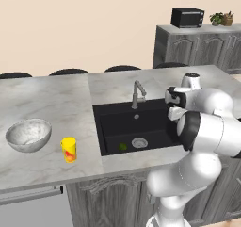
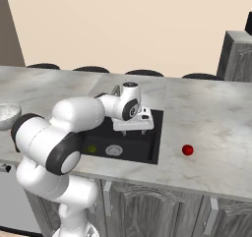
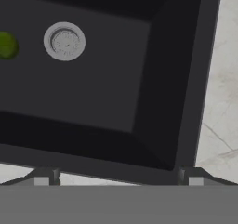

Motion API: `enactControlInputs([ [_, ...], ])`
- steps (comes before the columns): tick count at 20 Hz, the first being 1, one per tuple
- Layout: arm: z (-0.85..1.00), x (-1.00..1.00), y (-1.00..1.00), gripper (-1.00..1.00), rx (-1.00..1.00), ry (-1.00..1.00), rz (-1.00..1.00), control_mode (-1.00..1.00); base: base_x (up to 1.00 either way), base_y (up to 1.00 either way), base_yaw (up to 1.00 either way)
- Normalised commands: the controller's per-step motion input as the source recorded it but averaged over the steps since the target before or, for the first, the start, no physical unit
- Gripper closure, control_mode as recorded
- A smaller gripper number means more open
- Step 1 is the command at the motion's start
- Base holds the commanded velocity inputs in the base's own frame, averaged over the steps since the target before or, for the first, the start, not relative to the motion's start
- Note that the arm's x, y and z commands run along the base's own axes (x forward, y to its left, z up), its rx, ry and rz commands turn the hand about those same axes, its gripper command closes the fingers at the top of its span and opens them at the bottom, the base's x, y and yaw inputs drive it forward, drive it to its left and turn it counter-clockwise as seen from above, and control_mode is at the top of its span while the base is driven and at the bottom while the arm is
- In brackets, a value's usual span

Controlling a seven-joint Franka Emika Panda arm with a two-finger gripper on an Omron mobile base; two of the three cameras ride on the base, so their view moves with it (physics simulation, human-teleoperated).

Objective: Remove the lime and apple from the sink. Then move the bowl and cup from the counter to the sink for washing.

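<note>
A: What sits closest to the camera?

B: The white robot arm's two-finger gripper (image 2: 132, 128), jaws spread wide and holding nothing, hovering over the right end of the black rectangular sink (image 1: 113, 127).

A: Where are the fruits?

B: The small round dark-green lime (image 3: 6, 45) lies on the basin floor just beside the round silver drain (image 3: 64, 41). The small glossy red apple (image 2: 187, 150) already rests on the grey marble table (image 2: 211, 128), right of the basin.

A: So the lime is next?

B: Likely. The gripper should shift across past the drain, centre over the lime, descend straight and close gently, since a round fruit may roll. The grey-white marbled bowl (image 1: 28, 134) and small yellow cup (image 1: 68, 149) wait on the left.
</note>
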Motion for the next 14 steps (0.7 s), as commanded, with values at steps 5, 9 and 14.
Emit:
enactControlInputs([
  [5, 0.00, -0.02, 0.38, -1.00, 0.01, 0.00, 0.00, -1.00, 0.00, 0.00, 0.00],
  [9, -0.02, -0.06, 0.33, -1.00, 0.02, 0.00, 0.00, -1.00, 0.00, 0.00, 0.00],
  [14, -0.05, -0.01, 0.39, -1.00, 0.01, -0.01, -0.02, -1.00, 0.00, 0.00, 0.00],
])
